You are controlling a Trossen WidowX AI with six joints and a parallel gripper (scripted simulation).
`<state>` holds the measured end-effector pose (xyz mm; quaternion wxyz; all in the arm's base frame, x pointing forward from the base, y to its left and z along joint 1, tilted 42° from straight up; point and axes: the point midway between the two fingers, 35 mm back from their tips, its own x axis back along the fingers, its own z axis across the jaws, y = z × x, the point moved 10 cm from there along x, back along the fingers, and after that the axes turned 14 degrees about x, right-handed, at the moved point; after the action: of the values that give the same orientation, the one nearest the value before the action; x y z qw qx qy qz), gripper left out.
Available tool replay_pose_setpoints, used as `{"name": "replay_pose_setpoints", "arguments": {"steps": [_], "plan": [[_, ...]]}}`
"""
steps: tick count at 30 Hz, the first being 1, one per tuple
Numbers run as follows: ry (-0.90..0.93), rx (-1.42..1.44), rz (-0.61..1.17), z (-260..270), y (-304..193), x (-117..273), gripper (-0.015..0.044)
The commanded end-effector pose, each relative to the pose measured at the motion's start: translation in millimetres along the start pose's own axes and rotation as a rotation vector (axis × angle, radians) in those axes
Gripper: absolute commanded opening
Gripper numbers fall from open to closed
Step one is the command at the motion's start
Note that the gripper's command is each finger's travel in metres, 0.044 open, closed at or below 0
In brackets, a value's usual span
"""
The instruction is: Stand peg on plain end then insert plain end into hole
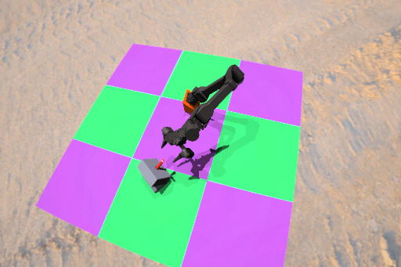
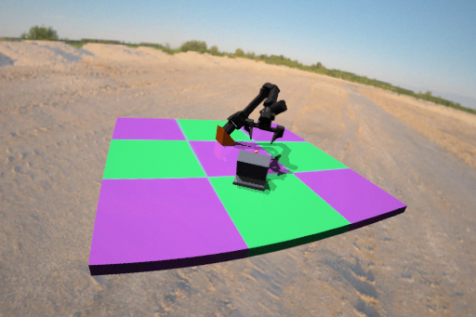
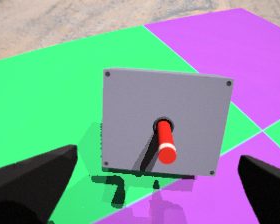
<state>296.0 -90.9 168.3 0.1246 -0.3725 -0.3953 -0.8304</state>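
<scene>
The red peg [image 1: 160, 164] [image 2: 256, 151] [image 3: 164, 135] stands in the hole [image 3: 156, 126] of the grey sloped panel [image 1: 149, 170] [image 2: 253, 159] [image 3: 131, 100], its white-banded end pointing outward. Part of its length sticks out of the face; its plain end is hidden inside, and its depth cannot be seen. My gripper [image 1: 168, 154] [image 2: 261, 140] [image 3: 157, 158] is wide open and empty. It is back from the panel, clear of the peg, with one finger on each side of it in the wrist view.
The panel stands on the green and purple checkered table [image 1: 235, 232] [image 2: 163, 220] [image 3: 31, 90]. The orange block [image 1: 188, 104] [image 2: 223, 137] is beside the arm's base, behind the gripper. The arm arches over the table between its base and the panel.
</scene>
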Motion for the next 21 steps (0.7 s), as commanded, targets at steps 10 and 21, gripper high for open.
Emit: {"name": "replay_pose_setpoints", "arguments": {"steps": [10, 21], "plan": [[0.001, 0.004, 0.007, -0.3, 0.4, 13.0, 0.0440], [0.000, 0.004, 0.007, -0.2, 1.1, 21.0, 0.0440]]}}
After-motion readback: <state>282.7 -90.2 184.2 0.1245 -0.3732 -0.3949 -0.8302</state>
